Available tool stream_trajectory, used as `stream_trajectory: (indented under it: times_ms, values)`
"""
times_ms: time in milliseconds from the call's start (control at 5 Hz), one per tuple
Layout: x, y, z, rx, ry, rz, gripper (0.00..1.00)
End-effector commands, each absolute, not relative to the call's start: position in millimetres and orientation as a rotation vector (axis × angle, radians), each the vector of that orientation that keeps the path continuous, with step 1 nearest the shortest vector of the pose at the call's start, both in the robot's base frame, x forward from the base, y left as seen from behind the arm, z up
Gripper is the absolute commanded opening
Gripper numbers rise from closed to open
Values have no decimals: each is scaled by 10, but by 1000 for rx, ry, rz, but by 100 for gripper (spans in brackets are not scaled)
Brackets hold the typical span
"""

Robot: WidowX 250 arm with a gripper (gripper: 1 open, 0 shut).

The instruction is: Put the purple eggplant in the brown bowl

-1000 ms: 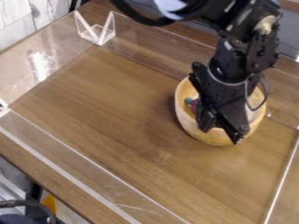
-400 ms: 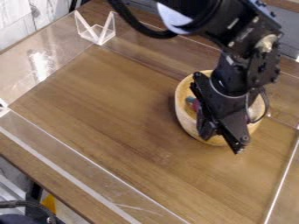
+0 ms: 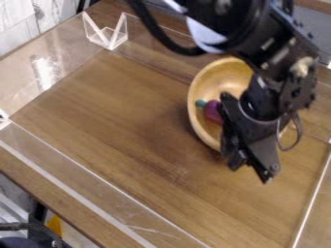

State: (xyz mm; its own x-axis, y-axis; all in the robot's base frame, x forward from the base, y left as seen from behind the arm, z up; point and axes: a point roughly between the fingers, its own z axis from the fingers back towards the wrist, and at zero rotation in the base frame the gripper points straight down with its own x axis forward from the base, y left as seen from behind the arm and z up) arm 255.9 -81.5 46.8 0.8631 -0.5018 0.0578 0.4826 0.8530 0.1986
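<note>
A wooden table [image 3: 116, 136] carries the brown bowl [image 3: 220, 82] at its right side. The black gripper [image 3: 253, 160] hangs over the bowl's near rim; its jaws are too blurred to judge, so I cannot tell their state. The purple eggplant [image 3: 207, 108] seemingly lies inside the bowl.

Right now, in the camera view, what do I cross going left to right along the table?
Clear plastic stand at the back left → bare wooden tabletop → brown bowl holding the purple eggplant → gripper.
</note>
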Motion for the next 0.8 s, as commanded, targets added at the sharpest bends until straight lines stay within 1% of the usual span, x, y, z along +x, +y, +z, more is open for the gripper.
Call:
stream_trajectory:
  times_ms: [0,200,600]
  values:
    - [2682,-828,589,187,-156,-515,0]
    - [2746,-848,588,194,-160,-518,0]
    - [2786,-943,527,193,-158,-517,0]
